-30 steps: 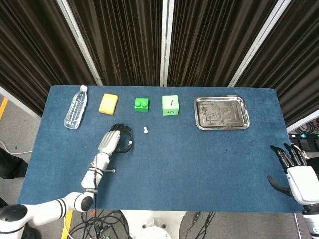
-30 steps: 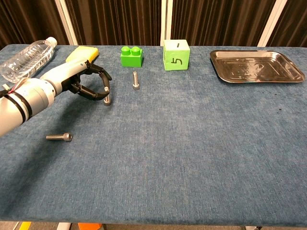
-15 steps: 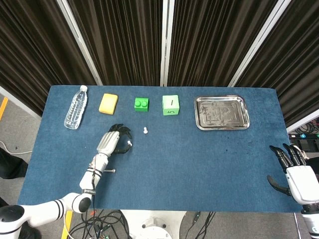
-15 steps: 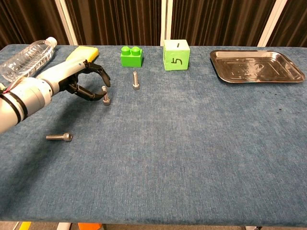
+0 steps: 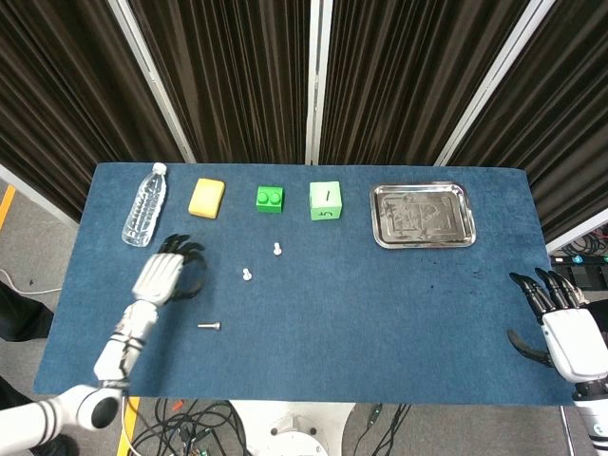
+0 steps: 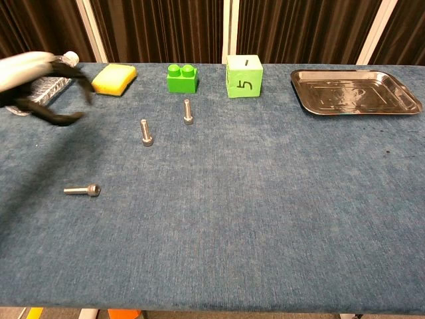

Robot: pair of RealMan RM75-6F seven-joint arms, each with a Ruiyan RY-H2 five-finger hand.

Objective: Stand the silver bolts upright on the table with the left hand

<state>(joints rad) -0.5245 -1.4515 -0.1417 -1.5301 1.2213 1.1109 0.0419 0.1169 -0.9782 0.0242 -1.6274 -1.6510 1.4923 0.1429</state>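
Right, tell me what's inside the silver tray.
The silver tray holds nothing: both the head and chest views show only its bare, reflective bottom, with faint marks or reflections on the metal. Nothing covers it, so no part of the inside is hidden.

The left hand [image 5: 164, 277] hung empty with its dark fingers [image 5: 186, 255] spread forward (blurred in the chest view), the forearm trailing behind them. The right hand [image 5: 560, 332] sat with fingers apart, thumb out to its inner side.
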